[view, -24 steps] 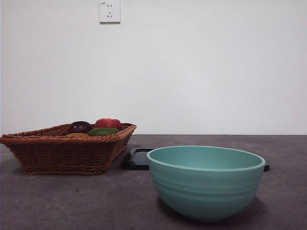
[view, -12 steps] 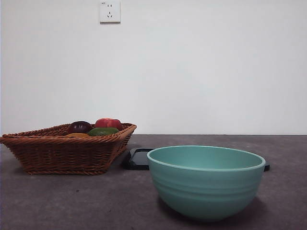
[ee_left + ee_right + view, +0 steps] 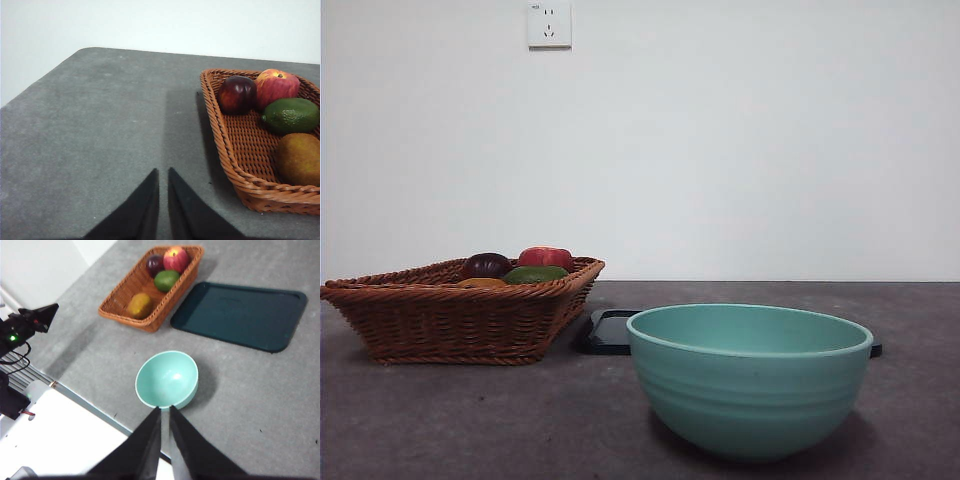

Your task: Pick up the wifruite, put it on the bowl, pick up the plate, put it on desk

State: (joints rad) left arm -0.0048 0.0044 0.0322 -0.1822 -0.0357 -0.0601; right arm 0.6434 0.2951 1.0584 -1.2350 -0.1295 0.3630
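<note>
The orange-brown wifruite lies in a brown wicker basket, at the end nearest the desk's front edge; it also shows from above and as a sliver behind the basket wall. The mint-green bowl stands empty on the grey desk, in front of the plate, a dark rectangular tray lying flat. My left gripper is shut and empty over bare desk, left of the basket. Shut and empty too, my right gripper hangs high above the bowl. Neither gripper shows in the front view.
A dark purple fruit, a red one and a green one share the basket. From above, the desk's front edge shows, with black equipment carrying a green light beyond it. A wall socket sits high behind.
</note>
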